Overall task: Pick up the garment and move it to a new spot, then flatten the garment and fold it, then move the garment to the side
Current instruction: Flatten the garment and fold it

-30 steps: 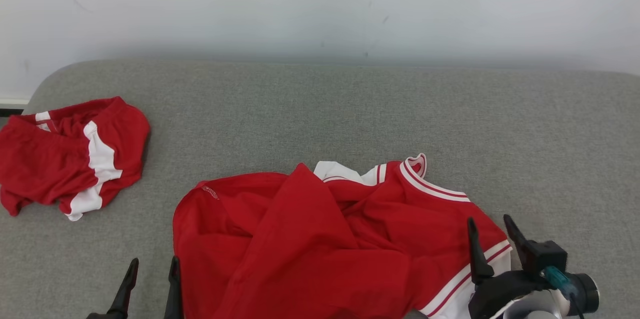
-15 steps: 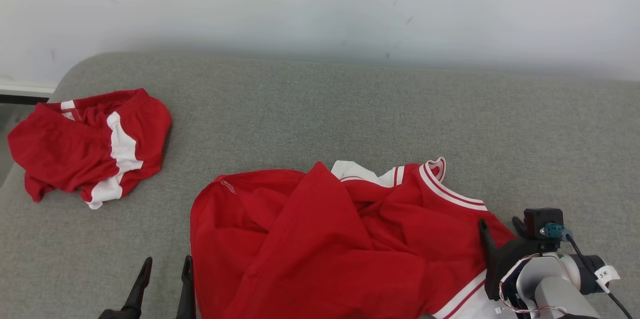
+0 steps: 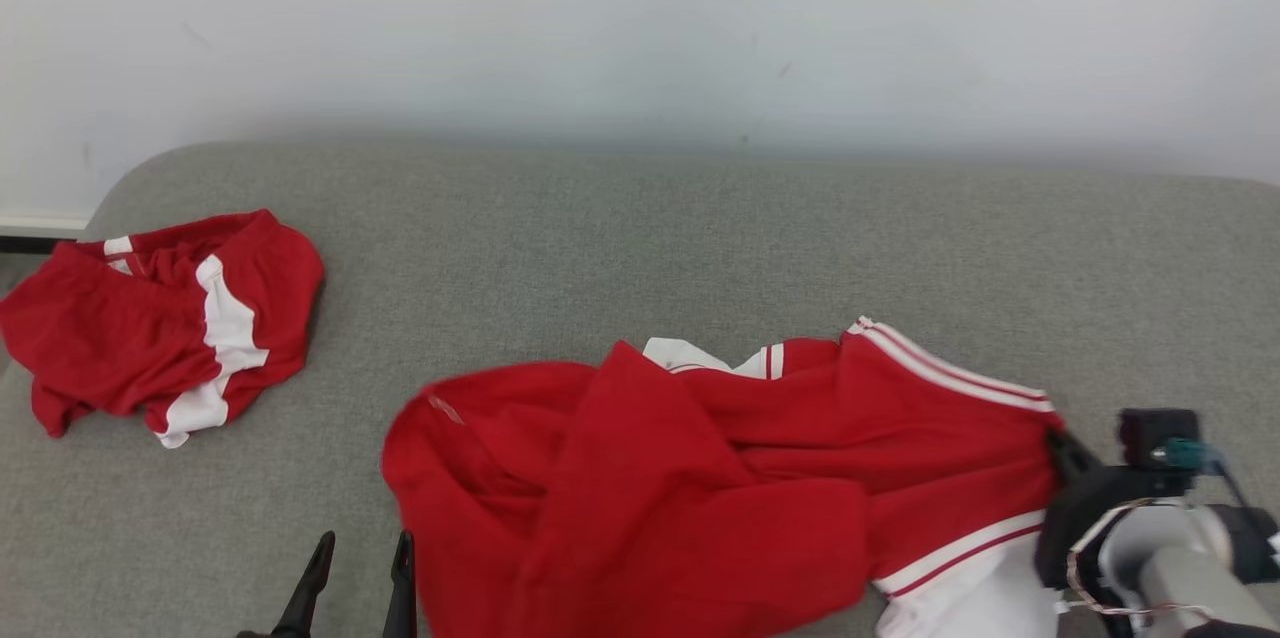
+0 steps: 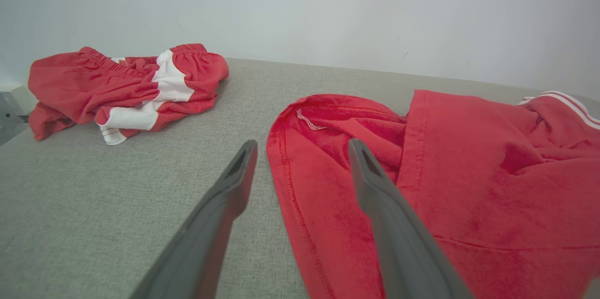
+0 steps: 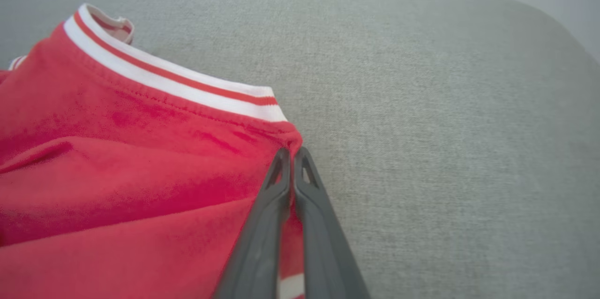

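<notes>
The garment [image 3: 700, 478], red with white striped trim, lies crumpled on the grey cushion [image 3: 700, 238] near its front edge. My right gripper [image 3: 1055, 440] is shut on the garment's right edge just below the striped band, and the cloth is drawn taut toward it. The right wrist view has the two fingers pressed together at the right gripper [image 5: 291, 151], with a pinch of the garment [image 5: 140, 158] at their tips. My left gripper [image 3: 365, 558] stands open at the garment's left hem. In the left wrist view, one finger of the left gripper [image 4: 300, 149] is over the garment [image 4: 468, 172] and the other over bare cushion.
A second red and white piece of clothing [image 3: 160, 318] lies bunched at the cushion's far left, also visible from the left wrist [image 4: 126, 88]. A white wall [image 3: 640, 18] runs behind. Bare cushion stretches behind and to the right of the garment.
My right gripper has shut on the garment's right edge and drawn it rightward, stretching the striped band out flat. The left gripper stays open. The head camera has shifted.
</notes>
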